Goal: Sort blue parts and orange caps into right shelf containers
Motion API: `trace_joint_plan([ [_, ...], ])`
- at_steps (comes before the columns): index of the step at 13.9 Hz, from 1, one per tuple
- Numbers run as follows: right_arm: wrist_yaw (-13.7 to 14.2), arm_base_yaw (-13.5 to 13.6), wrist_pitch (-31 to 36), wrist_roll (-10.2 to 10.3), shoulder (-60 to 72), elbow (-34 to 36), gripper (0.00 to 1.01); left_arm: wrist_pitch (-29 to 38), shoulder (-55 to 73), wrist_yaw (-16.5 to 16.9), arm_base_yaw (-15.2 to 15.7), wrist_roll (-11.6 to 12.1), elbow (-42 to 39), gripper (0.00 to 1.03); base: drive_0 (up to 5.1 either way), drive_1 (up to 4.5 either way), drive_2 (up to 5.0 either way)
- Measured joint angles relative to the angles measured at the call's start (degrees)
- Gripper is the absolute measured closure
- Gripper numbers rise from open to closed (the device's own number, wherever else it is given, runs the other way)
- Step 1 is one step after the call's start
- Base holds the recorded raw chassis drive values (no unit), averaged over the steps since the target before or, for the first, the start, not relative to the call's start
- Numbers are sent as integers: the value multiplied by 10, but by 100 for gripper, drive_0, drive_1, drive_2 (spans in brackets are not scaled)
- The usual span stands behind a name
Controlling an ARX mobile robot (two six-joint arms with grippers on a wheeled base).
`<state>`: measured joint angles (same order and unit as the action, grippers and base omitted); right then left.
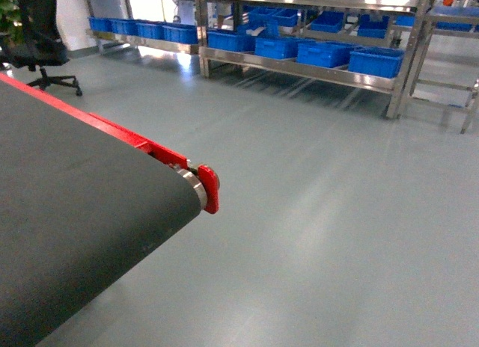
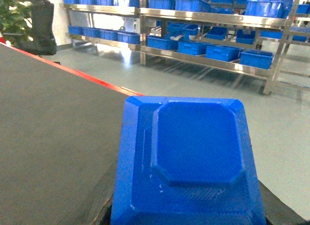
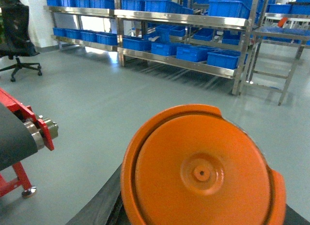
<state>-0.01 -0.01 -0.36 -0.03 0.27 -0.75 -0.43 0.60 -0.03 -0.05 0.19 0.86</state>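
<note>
Far across the grey floor (image 1: 314, 235) stands a shiny metal shelf (image 1: 299, 69). Blue boxes (image 1: 376, 61) sit in a row on its low level, side by side. More blue boxes (image 3: 228, 8) sit on the level above. From this far away, you cannot see what is inside any of them.

In the left wrist picture, a blue part (image 2: 191, 159) fills the bottom of the view, very close to the camera. It has slanted corners and a raised flat middle. It hangs just above the dark belt (image 2: 53, 137) with the red edge (image 2: 97, 82). The left gripper itself is mostly hidden behind the part, but its fingers are partly closed and hold the part.

In the right wrist picture, a round orange cap (image 3: 201, 171) fills the bottom of the view. It has a small bump in the middle. It is over the floor, past the end of the belt and its red frame (image 3: 22, 137). The right gripper is mostly hidden too, but it is partly closed and holds the cap.

The head picture shows the belt end, with no arms in it. A black chair (image 1: 37, 40) stands far off on the left.
</note>
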Motion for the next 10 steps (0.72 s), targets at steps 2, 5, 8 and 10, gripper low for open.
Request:
trace_joint_plan([
  [2,0,0,0,0,0,0,56,0,0,0,0,0,0,60,-155,-155,-155],
  [5,0,0,0,0,0,0,56,0,0,0,0,0,0,60,-165,-165,-165],
  [8,0,0,0,0,0,0,56,0,0,0,0,0,0,60,-157,-157,-157],
  [10,0,0,0,0,0,0,56,0,0,0,0,0,0,60,-158,-158,-158],
])
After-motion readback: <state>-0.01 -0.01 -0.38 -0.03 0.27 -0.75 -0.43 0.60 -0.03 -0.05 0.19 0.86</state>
